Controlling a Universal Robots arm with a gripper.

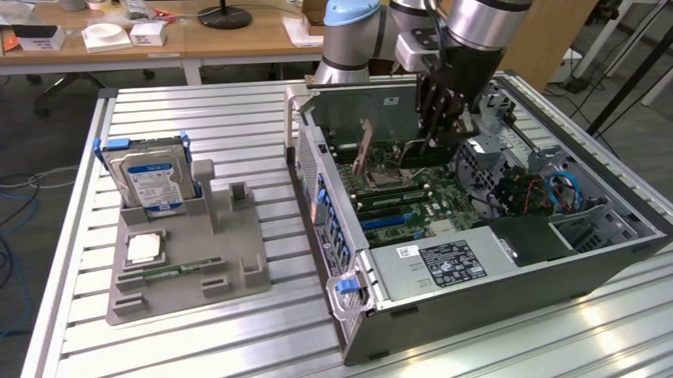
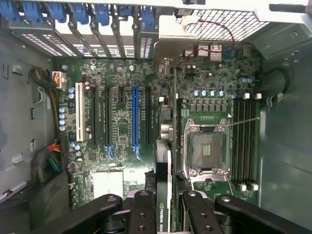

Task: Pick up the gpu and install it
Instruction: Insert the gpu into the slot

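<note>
Wrist view showed the end effector [image 2: 164,207] pinching the gpu [image 2: 163,165] edge-on above the motherboard [image 2: 122,122]. It hung inside the open computer case [image 1: 589,260].

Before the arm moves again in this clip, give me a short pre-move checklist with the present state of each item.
1. Card in grip: ok. The gripper is shut on the gpu, held edge-on between the fingers.
2. Card inside the case: ok. The gpu hangs above the motherboard in the open computer case.
3. Card seated in a slot: not ok. It is above the board, not yet down in one.
4. Lined up with the blue slot: cannot tell; in the wrist view the card's edge lies beside that slot, toward the CPU socket.
5. CPU socket empty: ok.
6. Hard drive apart on the holder tray: ok.
</note>
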